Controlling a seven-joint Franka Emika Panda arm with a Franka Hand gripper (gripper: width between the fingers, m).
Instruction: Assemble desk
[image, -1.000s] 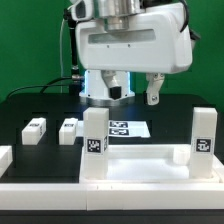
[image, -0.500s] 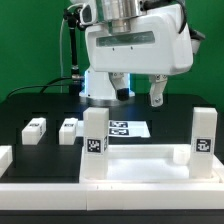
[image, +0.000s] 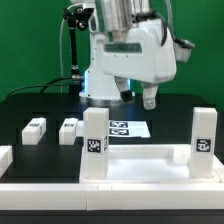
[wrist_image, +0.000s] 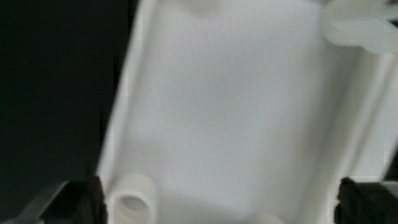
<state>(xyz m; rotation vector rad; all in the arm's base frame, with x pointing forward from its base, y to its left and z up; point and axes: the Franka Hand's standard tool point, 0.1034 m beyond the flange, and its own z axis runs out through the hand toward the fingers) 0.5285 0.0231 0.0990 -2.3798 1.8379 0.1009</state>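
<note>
Gripper (image: 136, 96) is hanging wide & empty over tabletop (image: 145, 168); 2 upright legs (image: 95, 140) seem fitted, 2 loose legs (image: 35, 128) are waiting, so approx. half done.

Robot lab; green backdrop (image: 30, 40), black table (image: 35, 105), marker board (image: 128, 128)

A plain green backdrop (image: 30, 45) fills the rear of the scene in the exterior view, flat and evenly coloured from edge to edge. In front of it lies a black worktop (image: 45, 108), matte and dark, giving back almost no reflection. A low white border rail (image: 40, 198) runs along its near edge and turns up at the exterior view's left. The marker board (image: 128, 128) lies flat near the middle of the worktop. The light is bright and even, with soft, faint shadows. In the wrist view the worktop shows only as a blurred dark band.
</note>
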